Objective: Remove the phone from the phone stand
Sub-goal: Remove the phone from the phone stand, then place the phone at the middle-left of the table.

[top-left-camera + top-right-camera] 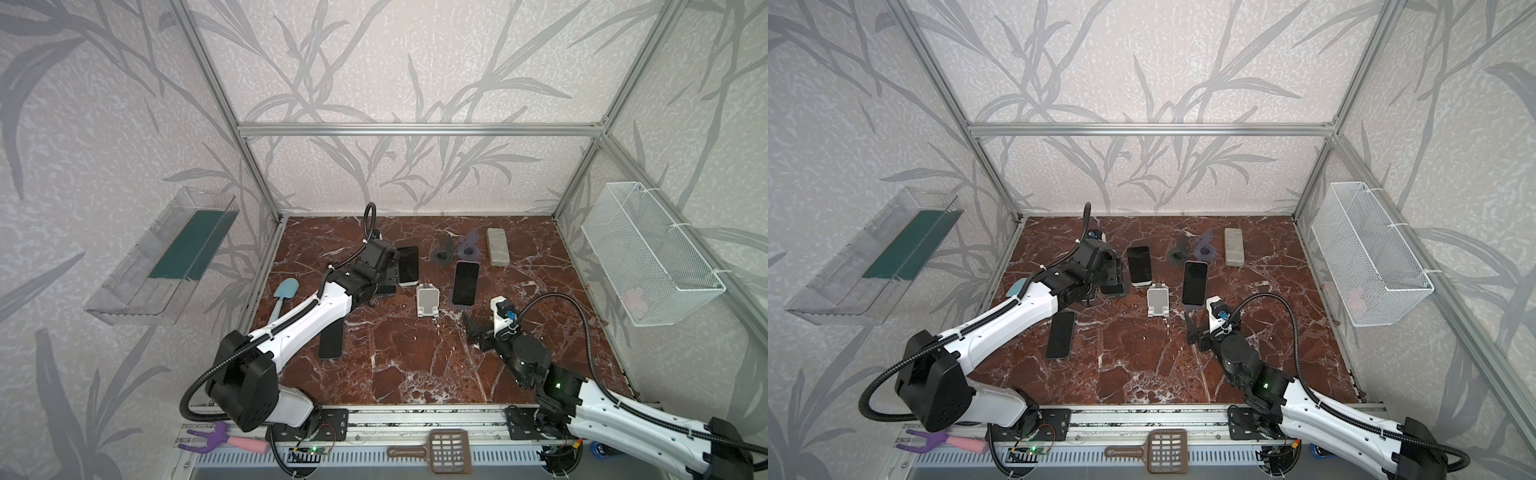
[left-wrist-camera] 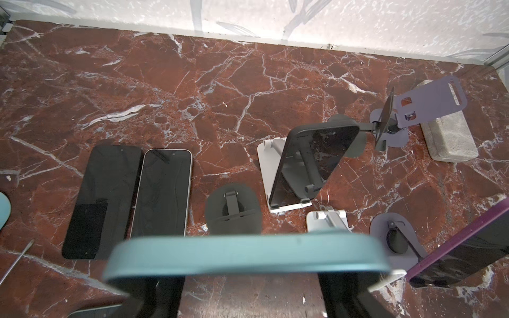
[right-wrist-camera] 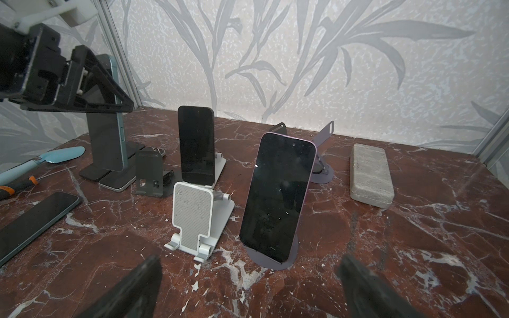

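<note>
Left jaws clamp teal phone (image 2: 248, 257) upright, clear of empty dark stand (image 3: 148, 176). Right jaws gaping, empty, facing purple phone (image 3: 278, 198) leaning in purple stand (image 3: 275, 265); likely next: straddle its side edges, squeeze, lift straight up past lip, don't tip stand

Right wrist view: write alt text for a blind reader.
A purple phone leans on its purple stand, ahead of the open right gripper. An empty white stand sits beside it; farther back, the left gripper holds a teal phone upright.
</note>
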Controlling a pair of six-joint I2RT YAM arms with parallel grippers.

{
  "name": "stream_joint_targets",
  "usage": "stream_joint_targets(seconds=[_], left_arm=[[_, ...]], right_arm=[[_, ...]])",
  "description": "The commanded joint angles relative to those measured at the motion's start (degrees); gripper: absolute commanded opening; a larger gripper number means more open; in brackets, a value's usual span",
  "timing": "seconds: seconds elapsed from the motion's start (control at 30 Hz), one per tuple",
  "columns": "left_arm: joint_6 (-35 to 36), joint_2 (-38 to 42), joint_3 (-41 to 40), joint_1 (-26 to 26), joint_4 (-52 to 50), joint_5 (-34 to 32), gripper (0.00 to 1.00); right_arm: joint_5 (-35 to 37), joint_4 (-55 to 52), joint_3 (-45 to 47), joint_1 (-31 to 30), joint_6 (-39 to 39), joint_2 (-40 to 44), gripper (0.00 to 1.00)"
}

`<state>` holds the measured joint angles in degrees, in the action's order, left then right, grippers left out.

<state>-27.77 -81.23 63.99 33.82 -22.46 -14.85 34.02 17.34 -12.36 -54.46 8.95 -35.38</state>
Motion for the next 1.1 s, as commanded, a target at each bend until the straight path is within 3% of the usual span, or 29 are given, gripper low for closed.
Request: stream_joint_targets(seconds=[0.0,0.33,0.57,0.8,1.07], left_arm=[[1.0,3.9,-1.1,0.3,-2.8,-0.4,0.48],[-1.6,13.1,-7.6,0.8,-13.5,2.2,0.47],[-3.9,16.4,-15.5,0.7,-13.9,4.1,0.47],[-3.9,13.7,-20.5,0.6,-11.5,8.2,0.46],[-4.7,5.6,-18.1,-0.3,-13.5,7.3,0.46]], right_arm=[[1.4,0.3,-1.3,0.2,-0.3,1.0,0.99],[0.5,0.5,-1.3,0.1,0.3,0.8,0.99],[0.8,0.4,-1.2,0.1,0.1,0.9,0.99],[0.6,0.8,-1.3,0.2,0.1,-0.1,0.99],[0.7,0.8,-1.3,0.1,0.3,0.0,0.99]])
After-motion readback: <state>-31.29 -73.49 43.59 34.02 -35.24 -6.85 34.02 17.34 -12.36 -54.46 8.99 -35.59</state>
